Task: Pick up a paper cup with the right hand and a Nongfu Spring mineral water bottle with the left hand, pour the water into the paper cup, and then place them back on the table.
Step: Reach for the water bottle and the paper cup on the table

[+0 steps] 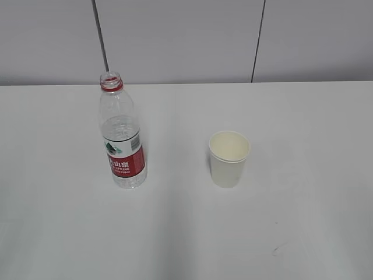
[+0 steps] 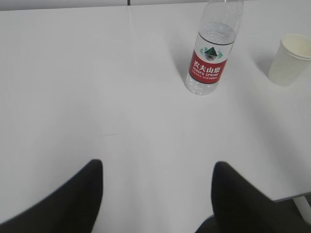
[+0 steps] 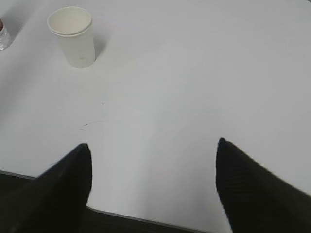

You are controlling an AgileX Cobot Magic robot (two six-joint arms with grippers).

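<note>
The Nongfu Spring mineral water bottle (image 1: 122, 134) stands upright and uncapped on the white table (image 1: 303, 116), left of centre. It also shows in the left wrist view (image 2: 210, 53). The paper cup (image 1: 228, 158) stands upright and empty to its right; it shows in the left wrist view (image 2: 291, 59) and the right wrist view (image 3: 73, 37). My left gripper (image 2: 158, 167) is open and empty, well short of the bottle. My right gripper (image 3: 153, 148) is open and empty over the table's near edge, far from the cup. Neither arm shows in the exterior view.
A small dark scuff mark (image 1: 280, 249) lies on the table near the front right; it also shows in the right wrist view (image 3: 92, 124). A grey panelled wall (image 1: 186, 35) stands behind the table. The table's near edge (image 3: 146, 217) runs under my right gripper.
</note>
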